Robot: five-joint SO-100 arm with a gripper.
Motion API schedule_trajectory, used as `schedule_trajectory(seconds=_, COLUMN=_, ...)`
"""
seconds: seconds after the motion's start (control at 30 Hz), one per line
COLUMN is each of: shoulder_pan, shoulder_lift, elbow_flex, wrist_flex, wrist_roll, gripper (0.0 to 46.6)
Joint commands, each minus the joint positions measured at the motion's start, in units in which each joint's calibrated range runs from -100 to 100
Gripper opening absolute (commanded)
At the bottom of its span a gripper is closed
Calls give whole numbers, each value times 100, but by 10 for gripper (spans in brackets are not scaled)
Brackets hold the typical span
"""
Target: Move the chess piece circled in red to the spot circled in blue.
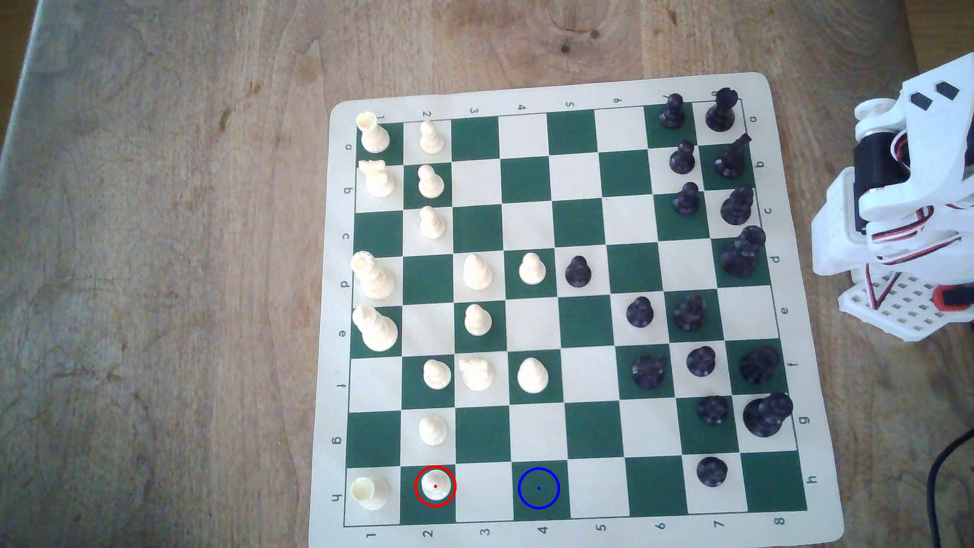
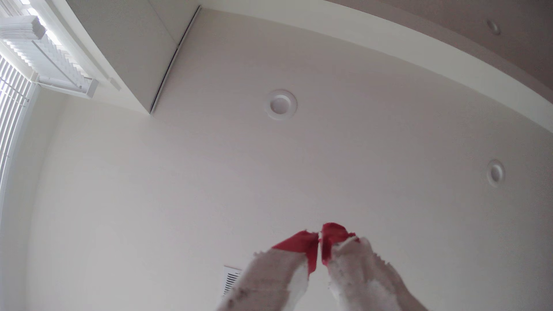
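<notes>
The chess piece (image 1: 435,486), a small cream pawn inside a red ring, stands on a dark green square in the board's nearest row in the exterior view, beside a cream rook (image 1: 369,492). The spot (image 1: 538,488), a green square with a blue ring and dot, lies two squares toward the exterior view's right in the same row and is bare. The white arm (image 1: 906,211) is folded up off the board at the exterior view's right edge. In the wrist view my gripper (image 2: 319,237) points up at the ceiling, its red-taped tips touching, with nothing held.
The green-and-cream chessboard (image 1: 822,369) lies on a wooden table (image 1: 158,263). White pieces crowd the exterior view's left columns, black pieces the right ones. A black pawn (image 1: 711,470) stands in the nearest row. A black cable (image 1: 943,474) runs past the board's right corner.
</notes>
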Motion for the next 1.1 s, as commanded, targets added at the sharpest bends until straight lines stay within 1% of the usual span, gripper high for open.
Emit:
schedule_trajectory(seconds=0.0, shoulder_pan=326, shoulder_lift=-11, elbow_flex=117, wrist_flex=-111, wrist_roll=10, gripper=2)
schedule_trajectory(seconds=0.1, shoulder_pan=334, shoulder_lift=-11, elbow_flex=117, wrist_flex=225, wrist_roll=10, gripper=2)
schedule_trajectory(seconds=0.17, shoulder_pan=224, shoulder_lift=-11, elbow_flex=117, wrist_flex=823, wrist_roll=10, gripper=2)
schedule_trajectory(seconds=0.27, shoulder_pan=201, shoulder_lift=-11, elbow_flex=0, wrist_flex=1691, wrist_roll=10, gripper=2)
schedule_trajectory(seconds=0.43, shoulder_pan=279, shoulder_lift=-11, elbow_flex=-363, wrist_flex=3919, wrist_roll=10, gripper=2)
schedule_trajectory(seconds=0.5, shoulder_pan=279, shoulder_lift=-11, elbow_flex=-381, wrist_flex=4492, wrist_roll=-15, gripper=2)
schedule_trajectory(seconds=0.63, shoulder_pan=287, shoulder_lift=-11, elbow_flex=45, wrist_flex=4828, wrist_roll=-20, gripper=2)
schedule_trajectory(seconds=0.7, shoulder_pan=287, shoulder_lift=-11, elbow_flex=72, wrist_flex=5287, wrist_roll=-20, gripper=2)
schedule_trajectory(seconds=0.73, shoulder_pan=295, shoulder_lift=-11, elbow_flex=-28, wrist_flex=6015, wrist_roll=-20, gripper=2)
schedule_trajectory(seconds=0.93, shoulder_pan=342, shoulder_lift=-3, elbow_flex=-508, wrist_flex=8407, wrist_roll=-34, gripper=2)
schedule_trajectory(seconds=1.0, shoulder_pan=342, shoulder_lift=-3, elbow_flex=-671, wrist_flex=9054, wrist_roll=-34, gripper=21)
schedule_trajectory(seconds=1.03, shoulder_pan=217, shoulder_lift=-3, elbow_flex=-970, wrist_flex=9930, wrist_roll=-39, gripper=8)
schedule_trajectory(seconds=1.07, shoulder_pan=178, shoulder_lift=-3, elbow_flex=-1116, wrist_flex=10389, wrist_roll=-73, gripper=5)
